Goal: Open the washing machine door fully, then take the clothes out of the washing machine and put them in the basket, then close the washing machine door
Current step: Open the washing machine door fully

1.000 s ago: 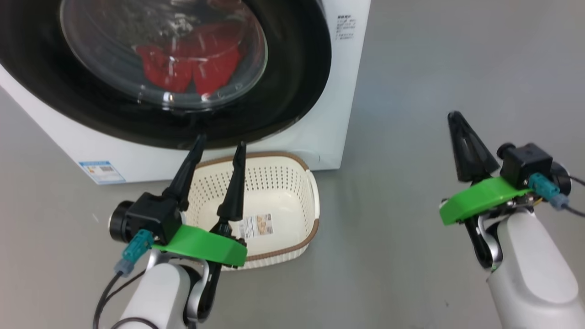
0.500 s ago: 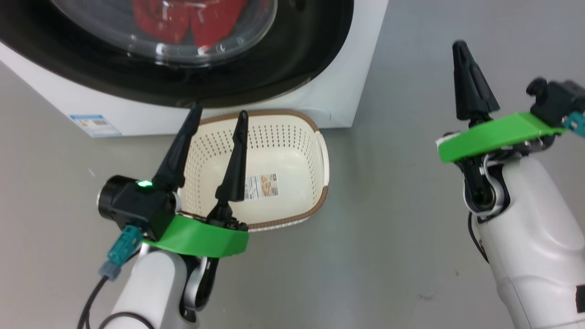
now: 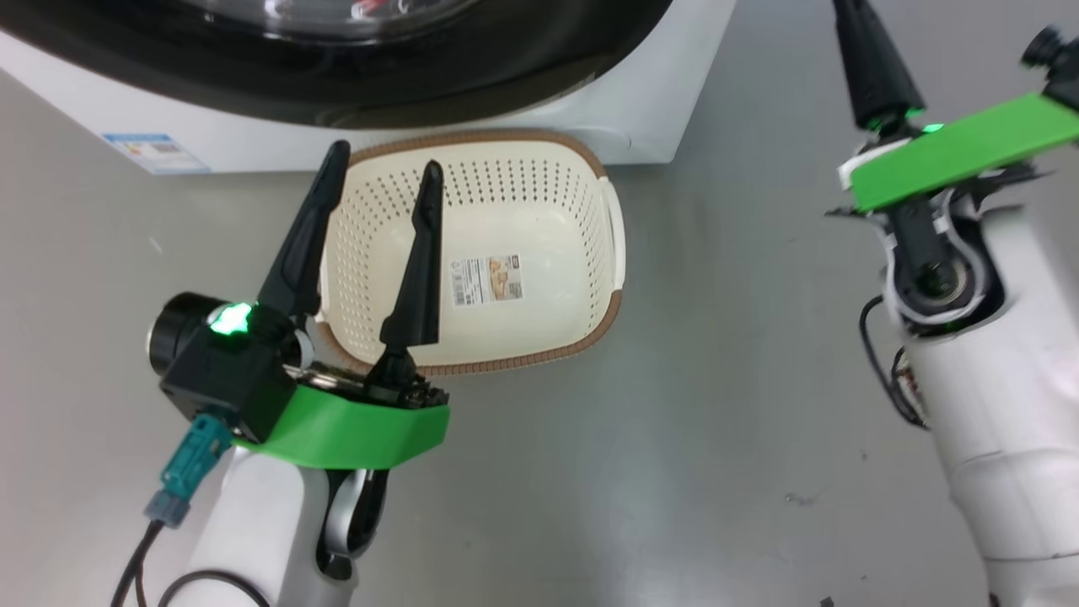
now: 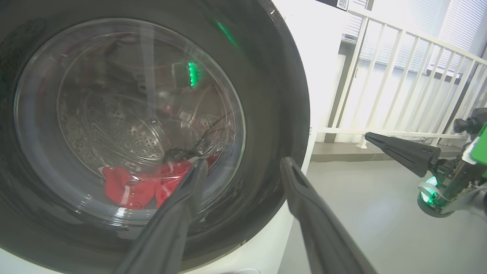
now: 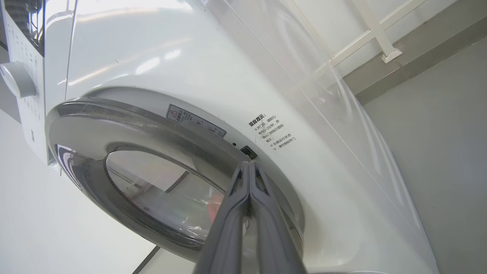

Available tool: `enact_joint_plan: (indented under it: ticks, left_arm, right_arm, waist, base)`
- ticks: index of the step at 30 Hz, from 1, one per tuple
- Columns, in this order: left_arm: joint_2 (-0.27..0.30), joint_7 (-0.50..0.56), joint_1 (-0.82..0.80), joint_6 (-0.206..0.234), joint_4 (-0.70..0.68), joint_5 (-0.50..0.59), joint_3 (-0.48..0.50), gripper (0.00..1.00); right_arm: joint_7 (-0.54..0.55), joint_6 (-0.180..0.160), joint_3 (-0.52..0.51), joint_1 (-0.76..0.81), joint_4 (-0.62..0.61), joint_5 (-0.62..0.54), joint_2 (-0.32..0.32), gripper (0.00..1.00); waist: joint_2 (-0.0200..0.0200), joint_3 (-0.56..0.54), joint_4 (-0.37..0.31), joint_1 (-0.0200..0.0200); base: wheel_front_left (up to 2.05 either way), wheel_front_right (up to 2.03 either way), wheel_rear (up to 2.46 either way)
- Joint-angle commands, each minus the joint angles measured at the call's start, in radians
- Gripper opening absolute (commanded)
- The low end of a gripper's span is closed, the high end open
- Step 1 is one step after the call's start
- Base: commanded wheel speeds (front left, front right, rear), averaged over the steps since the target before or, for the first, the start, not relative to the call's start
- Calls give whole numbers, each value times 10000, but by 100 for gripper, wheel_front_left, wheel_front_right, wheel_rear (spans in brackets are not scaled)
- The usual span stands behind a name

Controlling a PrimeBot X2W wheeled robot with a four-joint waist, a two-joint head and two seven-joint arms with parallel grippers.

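Note:
The washing machine (image 3: 649, 126) stands white at the head view's top, and its door (image 4: 266, 95), black-rimmed with a glass bowl, lies shut against it. Red clothes (image 4: 140, 184) lie in the drum behind the glass. On the floor before the machine stands the cream basket (image 3: 539, 329), holding nothing but its label sticker. My left gripper (image 3: 383, 169) hovers open above the basket's left rim, pointing at the door (image 3: 337, 76). My right gripper (image 5: 249, 164) is shut and empty, raised near the door's right edge (image 5: 76, 125); its fingers (image 3: 872, 67) reach the head view's top.
Grey floor (image 3: 716, 421) stretches right of the basket and the machine. A white railing (image 4: 399, 76) stands beyond the machine's right side. A blue label sticker (image 3: 143, 152) marks the machine's lower left front. Control panel and knob (image 5: 17, 80) sit at the machine's top.
The head camera has tilted down, so machine and basket sit higher in the picture. My right gripper has moved toward the door's right edge. Green lights now glow on both wrists.

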Motion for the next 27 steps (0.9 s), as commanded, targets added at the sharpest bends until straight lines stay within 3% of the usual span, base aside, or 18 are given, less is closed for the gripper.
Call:
enact_joint_plan:
  ticks: [1,11,27]
  left_arm:
    - [181,-74,-205,-49,-328,76,340,100]
    - [181,-74,-253,-128,-592,278,389,100]
    - [181,-74,-288,-124,-783,260,371,100]
  right_arm:
    - [156,6,161,-248,-385,365,23,0]
    - [1860,6,-388,-1297,-545,3280,-349,0]
    - [3881,6,-420,-2790,77,4688,-674,0]
  waist:
    - [0,292,136,0]
    - [0,859,406,0]
    - [0,1435,742,-1]
  base:
    - [0,0,0]
    - [0,0,0]
    - [0,0,0]
